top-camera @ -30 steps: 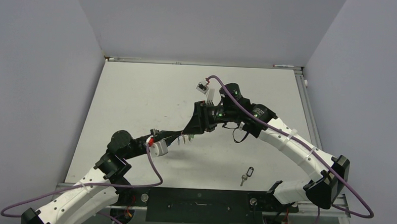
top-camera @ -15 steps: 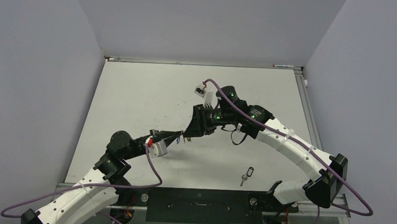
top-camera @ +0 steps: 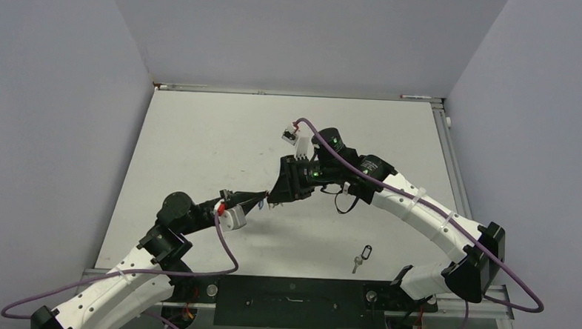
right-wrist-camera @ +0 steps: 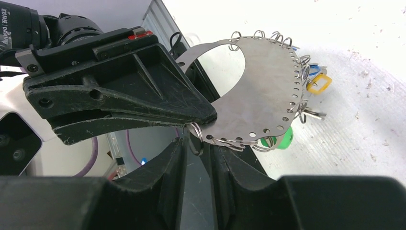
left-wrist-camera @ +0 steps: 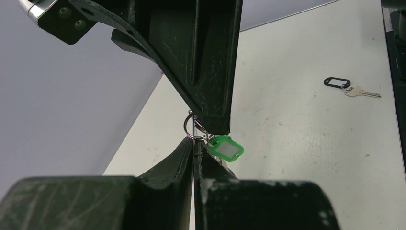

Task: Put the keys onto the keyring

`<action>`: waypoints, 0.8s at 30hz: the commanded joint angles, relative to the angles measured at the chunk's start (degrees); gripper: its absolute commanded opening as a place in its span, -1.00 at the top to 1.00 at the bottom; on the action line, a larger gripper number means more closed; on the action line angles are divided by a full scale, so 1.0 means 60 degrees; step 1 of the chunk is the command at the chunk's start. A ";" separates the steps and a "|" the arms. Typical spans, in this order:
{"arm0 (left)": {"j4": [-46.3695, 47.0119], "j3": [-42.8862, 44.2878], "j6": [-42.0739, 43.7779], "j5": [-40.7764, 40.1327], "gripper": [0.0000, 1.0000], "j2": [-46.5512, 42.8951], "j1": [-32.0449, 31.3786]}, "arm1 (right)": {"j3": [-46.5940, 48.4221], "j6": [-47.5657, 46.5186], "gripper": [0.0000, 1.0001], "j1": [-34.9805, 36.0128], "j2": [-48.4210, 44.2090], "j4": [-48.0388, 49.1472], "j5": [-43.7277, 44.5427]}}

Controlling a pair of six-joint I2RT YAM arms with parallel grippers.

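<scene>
Seen from above, the left gripper [top-camera: 255,201] and right gripper [top-camera: 273,197] meet tip to tip over the table [top-camera: 200,131]. A black-tagged key [top-camera: 360,258] lies loose at five o'clock from them. In the right wrist view the left jaws are clamped on the keyring [right-wrist-camera: 268,91], a flat holed plate, with keys [right-wrist-camera: 318,85] hung from twelve to five o'clock. The right jaws have narrowed around a small ring [right-wrist-camera: 194,136]; I cannot tell if they are pinching it. In the left wrist view a green tag [left-wrist-camera: 225,147] dangles beside that ring. This is probably the threading step, and the next move calls for lining the ring up with a hole.
</scene>
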 commanded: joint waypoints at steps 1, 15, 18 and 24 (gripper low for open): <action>0.0558 0.0235 0.0226 0.0220 1.00 -0.0094 -0.0184 | 0.0035 0.0135 0.45 -0.0077 0.0035 0.0607 0.0317; 0.0597 0.0235 0.0091 0.0039 1.00 -0.0048 -0.0307 | -0.0618 0.0844 0.90 -0.0174 -0.0268 0.1990 -0.0022; 0.0894 0.0189 -0.0172 -0.0129 1.00 0.0006 -0.0319 | -0.0934 0.1310 0.89 -0.0118 -0.0447 0.2693 0.0104; 0.1635 0.0070 -0.1042 -0.0476 1.00 0.0095 -0.0311 | -0.1949 0.2538 0.90 0.0214 -0.0690 0.4298 0.1284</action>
